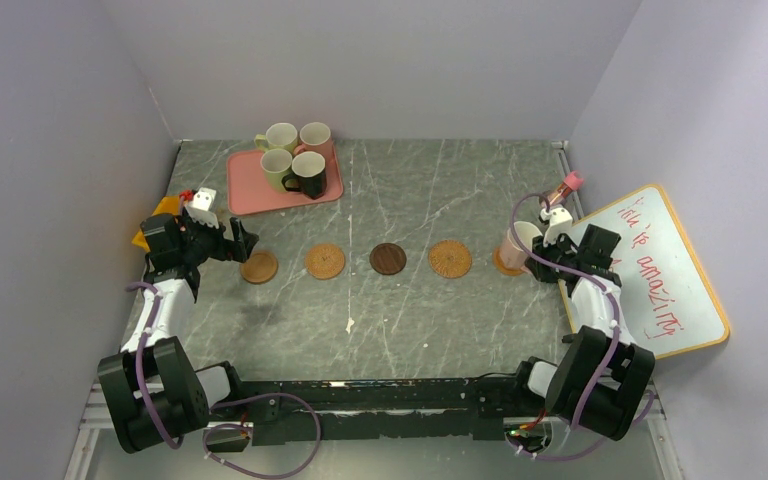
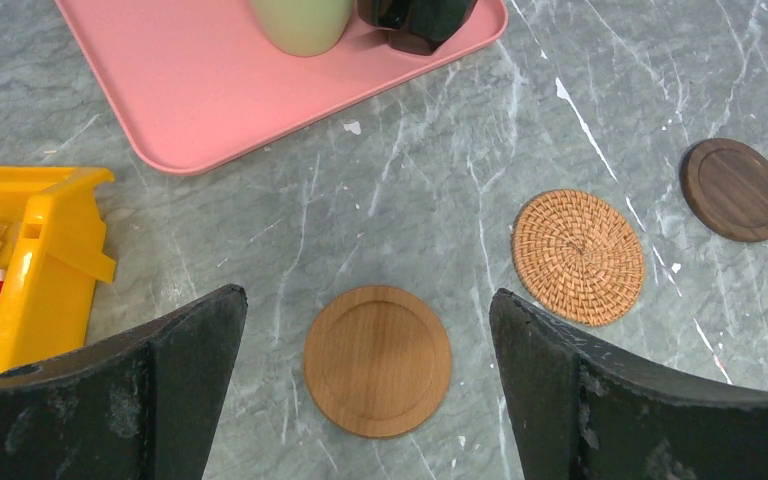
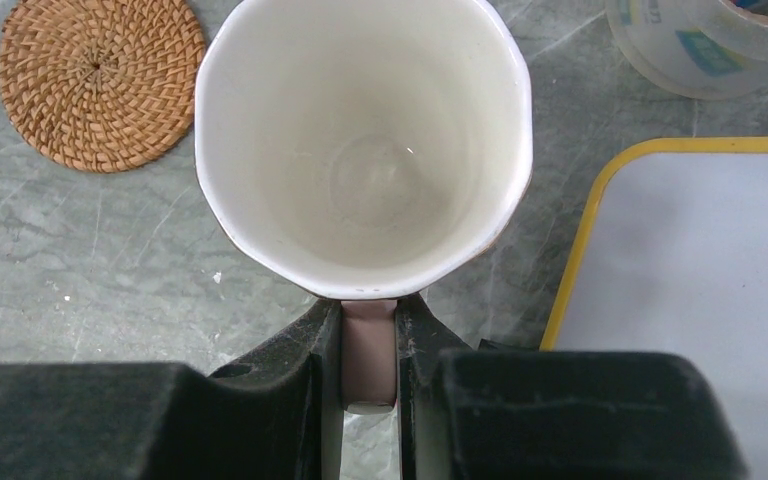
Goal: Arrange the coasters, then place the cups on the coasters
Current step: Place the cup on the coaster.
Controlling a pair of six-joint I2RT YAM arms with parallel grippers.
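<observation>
Four coasters lie in a row on the table: a smooth wooden one (image 1: 259, 267) (image 2: 377, 360), a woven one (image 1: 325, 261) (image 2: 578, 256), a dark brown one (image 1: 388, 258) (image 2: 734, 189) and another woven one (image 1: 450, 259) (image 3: 101, 82). My left gripper (image 1: 245, 243) (image 2: 368, 300) hangs open over the smooth coaster, empty. My right gripper (image 1: 540, 250) (image 3: 370, 320) is shut on the handle (image 3: 370, 355) of a pink cup (image 1: 516, 243) (image 3: 360, 140), upright over a fifth coaster (image 1: 505, 269) whose edge peeks out. Four cups stand at the pink tray (image 1: 250, 190): yellow-green (image 1: 280, 137), pink (image 1: 314, 135), yellow-green (image 1: 276, 167) and black (image 1: 309, 172).
A yellow bin (image 1: 155, 222) (image 2: 40, 260) sits just left of my left gripper. A yellow-framed whiteboard (image 1: 660, 270) (image 3: 700, 260) lies at the right edge, with a clear jar with a pink lid (image 1: 565, 188) and a clear container (image 3: 700, 50) beyond the cup.
</observation>
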